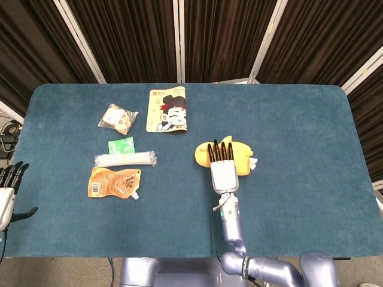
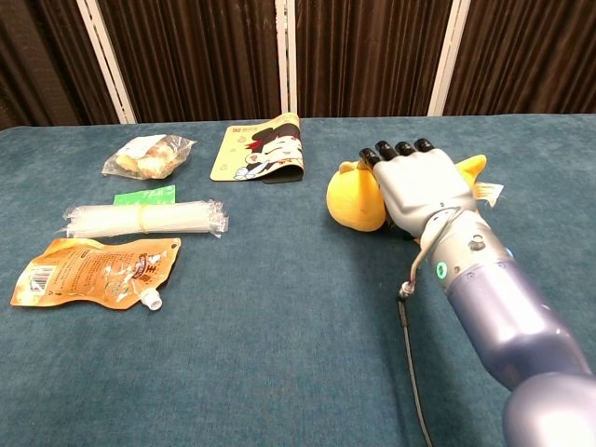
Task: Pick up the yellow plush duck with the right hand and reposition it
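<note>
The yellow plush duck [image 1: 240,157] lies on its side near the middle of the blue table [image 1: 299,119], head toward the left. My right hand [image 1: 222,170] is held low and flat at its middle with fingers stretched out and apart, holding nothing. In the chest view the right hand [image 2: 418,187] covers the duck's body, leaving the duck's head [image 2: 353,200] and tail tip showing. Whether the palm touches the plush cannot be told. My left hand [image 1: 7,192] hangs off the table's left edge, fingers spread and empty.
To the left lie a cartoon-print mat [image 1: 168,110], a clear snack bag [image 1: 118,118], a green packet [image 1: 121,145], a clear tube pack [image 1: 125,159] and an orange spouted pouch [image 1: 114,182]. Dark curtains stand behind the table.
</note>
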`<action>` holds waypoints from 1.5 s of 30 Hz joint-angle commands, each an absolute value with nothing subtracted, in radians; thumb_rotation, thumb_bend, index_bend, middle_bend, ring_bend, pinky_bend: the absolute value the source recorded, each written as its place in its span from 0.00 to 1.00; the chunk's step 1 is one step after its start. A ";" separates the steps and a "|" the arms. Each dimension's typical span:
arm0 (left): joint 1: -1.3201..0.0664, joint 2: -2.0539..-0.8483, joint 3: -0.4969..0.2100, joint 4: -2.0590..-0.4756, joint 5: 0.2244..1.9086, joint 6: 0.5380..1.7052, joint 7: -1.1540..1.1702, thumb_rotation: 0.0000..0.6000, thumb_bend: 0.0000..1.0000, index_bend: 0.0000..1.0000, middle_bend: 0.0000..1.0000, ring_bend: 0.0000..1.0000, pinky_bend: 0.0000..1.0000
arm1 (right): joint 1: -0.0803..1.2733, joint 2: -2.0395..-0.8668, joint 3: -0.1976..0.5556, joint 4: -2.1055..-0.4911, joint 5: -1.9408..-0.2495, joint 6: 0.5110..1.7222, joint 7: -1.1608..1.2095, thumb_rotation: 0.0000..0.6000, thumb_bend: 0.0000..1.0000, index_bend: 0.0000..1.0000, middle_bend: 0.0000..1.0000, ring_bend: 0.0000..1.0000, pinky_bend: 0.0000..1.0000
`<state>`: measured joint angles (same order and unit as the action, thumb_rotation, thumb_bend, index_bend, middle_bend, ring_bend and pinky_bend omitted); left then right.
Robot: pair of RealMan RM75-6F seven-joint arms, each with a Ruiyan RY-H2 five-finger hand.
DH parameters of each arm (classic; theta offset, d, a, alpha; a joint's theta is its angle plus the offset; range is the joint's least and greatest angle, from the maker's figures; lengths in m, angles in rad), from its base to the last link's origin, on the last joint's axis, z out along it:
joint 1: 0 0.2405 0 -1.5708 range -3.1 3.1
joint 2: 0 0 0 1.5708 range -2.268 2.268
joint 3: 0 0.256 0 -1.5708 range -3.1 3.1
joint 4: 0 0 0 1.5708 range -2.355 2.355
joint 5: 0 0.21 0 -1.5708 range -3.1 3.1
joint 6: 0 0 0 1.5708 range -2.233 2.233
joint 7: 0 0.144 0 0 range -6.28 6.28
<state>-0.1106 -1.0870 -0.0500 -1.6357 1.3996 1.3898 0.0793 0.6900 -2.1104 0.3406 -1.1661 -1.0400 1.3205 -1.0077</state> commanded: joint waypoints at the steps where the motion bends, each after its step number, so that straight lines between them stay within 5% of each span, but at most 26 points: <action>1: -0.111 -1.086 -0.048 -1.637 1.401 1.389 0.081 1.00 0.13 0.00 0.00 0.00 0.00 | 0.693 -2.129 0.343 -1.144 -1.009 1.323 -1.047 1.00 1.00 0.00 0.00 0.00 0.00; 18: -0.112 -1.087 -0.039 -1.646 1.409 1.387 0.098 1.00 0.13 0.00 0.00 0.00 0.00 | 0.664 -2.109 0.354 -1.101 -0.967 1.339 -1.045 1.00 1.00 0.00 0.00 0.00 0.00; 29: -0.112 -1.085 -0.036 -1.653 1.412 1.391 0.100 1.00 0.13 0.00 0.00 0.00 0.00 | 0.655 -2.068 0.358 -1.220 -0.998 1.385 -1.022 1.00 1.00 0.00 0.00 0.00 0.00; 45: -0.113 -1.074 -0.034 -1.657 1.408 1.383 0.089 1.00 0.13 0.00 0.00 0.00 0.00 | 0.693 -2.146 0.347 -1.175 -0.985 1.342 -0.998 1.00 1.00 0.00 0.00 0.00 0.00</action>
<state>-0.1125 -1.0743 -0.0336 -1.6566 1.4084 1.3831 0.0891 0.6914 -2.1389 0.3497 -1.1866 -0.9894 1.3487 -1.0024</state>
